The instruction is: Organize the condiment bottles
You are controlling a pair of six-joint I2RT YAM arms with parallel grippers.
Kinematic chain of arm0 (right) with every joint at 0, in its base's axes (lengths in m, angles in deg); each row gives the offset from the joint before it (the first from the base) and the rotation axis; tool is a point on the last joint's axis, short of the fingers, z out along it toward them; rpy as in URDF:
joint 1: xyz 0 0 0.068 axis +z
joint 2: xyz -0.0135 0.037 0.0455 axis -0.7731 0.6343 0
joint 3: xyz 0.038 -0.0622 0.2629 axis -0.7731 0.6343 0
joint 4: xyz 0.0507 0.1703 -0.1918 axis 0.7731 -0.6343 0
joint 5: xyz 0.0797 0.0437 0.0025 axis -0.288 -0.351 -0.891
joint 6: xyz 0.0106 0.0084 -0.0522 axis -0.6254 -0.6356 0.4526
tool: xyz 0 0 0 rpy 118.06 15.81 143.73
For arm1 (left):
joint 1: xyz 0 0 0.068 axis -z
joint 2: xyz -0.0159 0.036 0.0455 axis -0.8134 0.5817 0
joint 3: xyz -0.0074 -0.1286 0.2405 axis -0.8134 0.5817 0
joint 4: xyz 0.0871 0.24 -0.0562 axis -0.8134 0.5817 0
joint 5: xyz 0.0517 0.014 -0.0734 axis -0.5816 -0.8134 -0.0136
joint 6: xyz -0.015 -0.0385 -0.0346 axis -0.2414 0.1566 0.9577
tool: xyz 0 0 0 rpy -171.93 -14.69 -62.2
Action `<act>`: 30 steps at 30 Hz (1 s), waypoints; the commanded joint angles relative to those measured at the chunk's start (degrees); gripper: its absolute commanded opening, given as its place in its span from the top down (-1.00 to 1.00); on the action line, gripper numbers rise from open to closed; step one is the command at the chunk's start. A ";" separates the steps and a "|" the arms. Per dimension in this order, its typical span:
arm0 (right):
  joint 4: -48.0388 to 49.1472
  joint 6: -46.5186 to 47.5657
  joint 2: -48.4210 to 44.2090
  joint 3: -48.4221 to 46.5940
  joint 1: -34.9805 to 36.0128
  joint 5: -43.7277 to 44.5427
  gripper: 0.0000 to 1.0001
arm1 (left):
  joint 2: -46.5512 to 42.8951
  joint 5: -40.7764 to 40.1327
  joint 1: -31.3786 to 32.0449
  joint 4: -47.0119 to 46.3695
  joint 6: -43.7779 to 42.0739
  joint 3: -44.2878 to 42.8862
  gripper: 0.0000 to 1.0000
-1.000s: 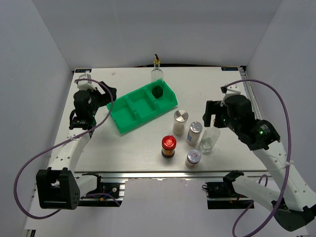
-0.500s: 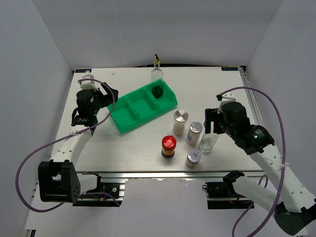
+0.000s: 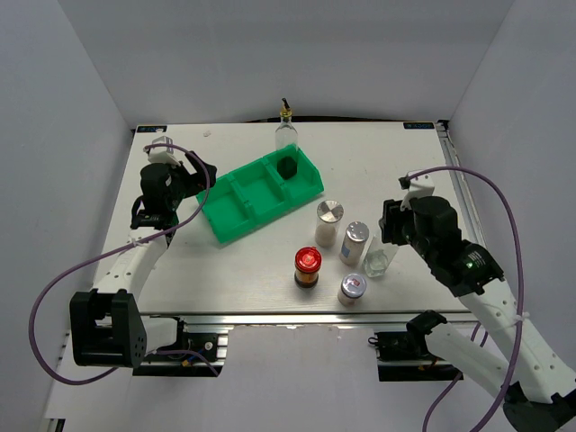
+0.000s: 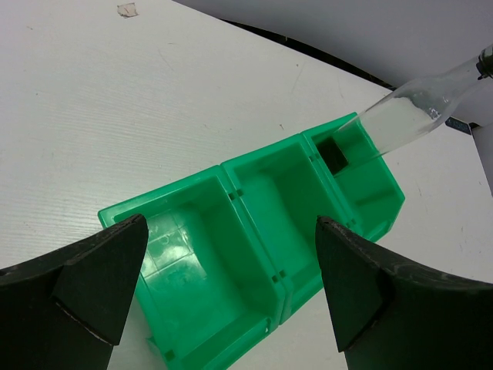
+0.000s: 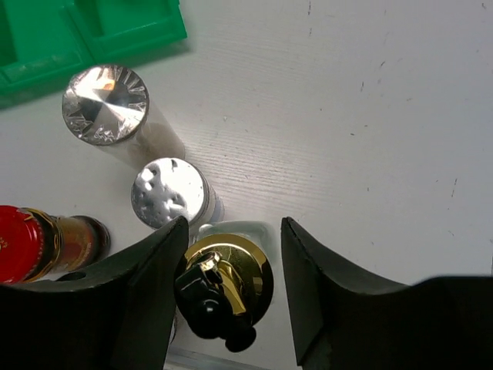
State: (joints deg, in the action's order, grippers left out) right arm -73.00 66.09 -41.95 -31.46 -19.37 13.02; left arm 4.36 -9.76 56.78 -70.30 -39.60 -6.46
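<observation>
A clear glass cruet (image 3: 381, 259) stands at the right of the bottle cluster. My right gripper (image 3: 390, 236) hangs over it. In the right wrist view the cruet's gold pourer top (image 5: 235, 274) lies between the fingers of that gripper (image 5: 235, 231): the left finger touches it and a slim gap shows on the right. Three silver-lidded shakers (image 3: 329, 221) (image 3: 355, 241) (image 3: 352, 288) and a red-lidded jar (image 3: 308, 266) stand beside it. A second cruet (image 3: 286, 135) stands in the far compartment of the green tray (image 3: 236, 211). My left gripper (image 3: 200, 171) hovers open and empty left of the tray.
In the left wrist view the tray's (image 4: 192, 254) two nearer compartments are empty and the second cruet (image 4: 420, 112) leans across the far one. Grey walls enclose the table on three sides. The nearest shaker (image 5: 168, 193) stands well below the right gripper's left finger.
My right gripper has come down over the right cruet and its jaws have narrowed around the gold top. The left arm shifted slightly, then held still, jaws wide.
</observation>
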 commanded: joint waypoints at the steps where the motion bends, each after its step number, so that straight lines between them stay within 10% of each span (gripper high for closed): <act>1: 3.95 1.35 -1.08 0.32 0.29 -0.05 -0.14 | -0.65 1.06 0.02 0.08 -0.05 -1.39 -0.96; 11: 5.18 1.88 -0.38 2.08 0.29 -0.66 -0.06 | -1.27 1.23 -0.06 0.26 -0.32 -0.96 -0.96; 22: 11.14 3.01 -2.49 2.43 0.20 0.83 1.00 | -1.62 1.06 0.02 0.25 -0.14 -0.87 -0.96; 30: 20.99 7.76 2.16 -2.40 0.20 5.31 1.00 | -2.15 0.36 -0.06 0.17 -0.32 -0.52 -0.96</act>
State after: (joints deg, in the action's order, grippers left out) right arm -64.30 70.54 -40.70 -29.02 -19.37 14.97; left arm 4.12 -9.59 56.78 -70.28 -39.62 -6.46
